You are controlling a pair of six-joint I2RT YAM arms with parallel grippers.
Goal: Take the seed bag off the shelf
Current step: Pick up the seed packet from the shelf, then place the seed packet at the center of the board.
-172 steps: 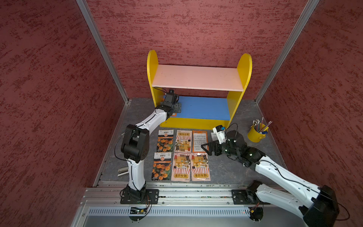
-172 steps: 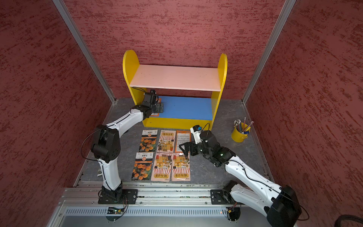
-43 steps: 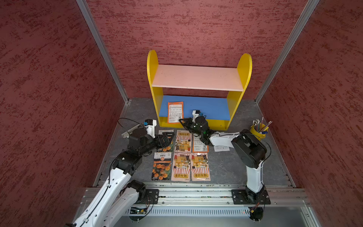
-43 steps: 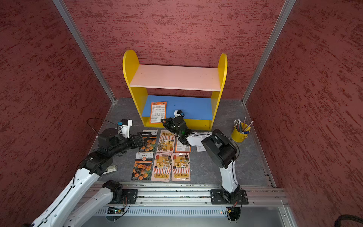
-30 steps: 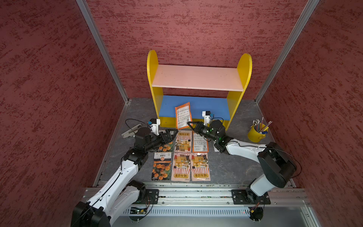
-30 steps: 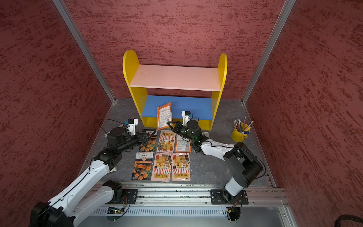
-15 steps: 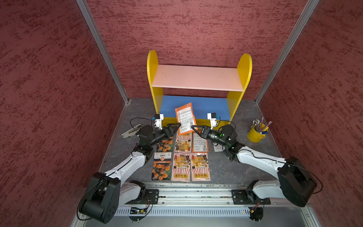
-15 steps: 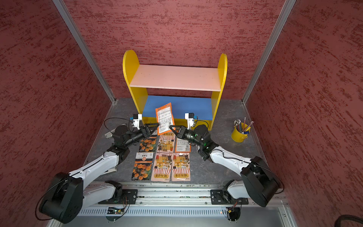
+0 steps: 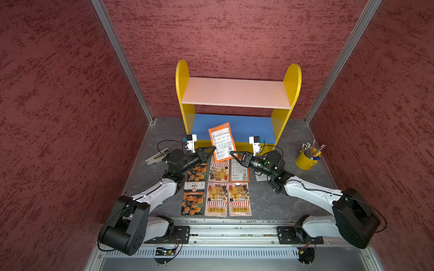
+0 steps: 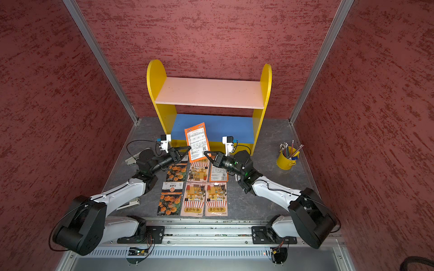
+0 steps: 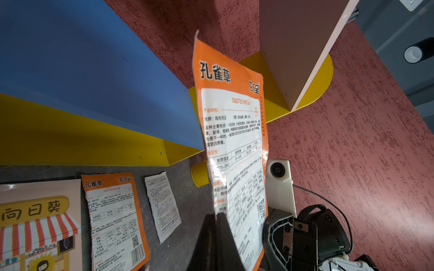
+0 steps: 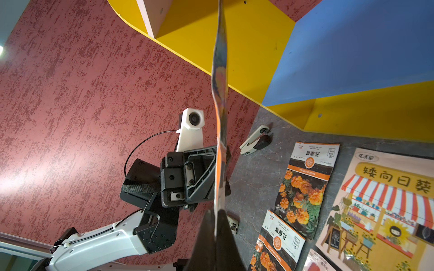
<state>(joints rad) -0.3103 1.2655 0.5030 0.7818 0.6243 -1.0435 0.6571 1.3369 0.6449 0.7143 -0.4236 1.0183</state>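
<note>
In both top views, a two-tier wooden shelf (image 9: 234, 92) with yellow round-topped sides, a pale pink upper board and a blue lower board stands at the far end of the dark grey stone-look tabletop (image 9: 270, 199). An orange plastic seed bag (image 9: 222, 142) with a white printed panel hangs nearly upright in the air just in front of the blue board. It is off the shelf, and its top leans slightly left. The left gripper (image 9: 212, 149) pinches the bag's lower left edge with its jaws closed. The right gripper (image 9: 233, 153) is clamped on the lower right corner. Nearer than these, six flat printed seed packets (image 9: 217, 199) lie in two rows on the tabletop. A yellow metal cup of pencils (image 9: 305, 162) sits at the right, and a small white stapler (image 9: 156, 158) lies at the left.

In the left wrist view, the seed bag (image 11: 234, 140) rises from between the left gripper's closed black fingers (image 11: 206, 246). Its printed side is showing, with the shelf's blue board and yellow base strip behind it.

In the right wrist view, the seed bag (image 12: 220, 93) appears edge-on as a thin wavy strip. The right gripper's closed fingers (image 12: 206, 246) hold its lower end. The left gripper (image 12: 222, 169) is clamped on the same strip a little farther along.
</note>
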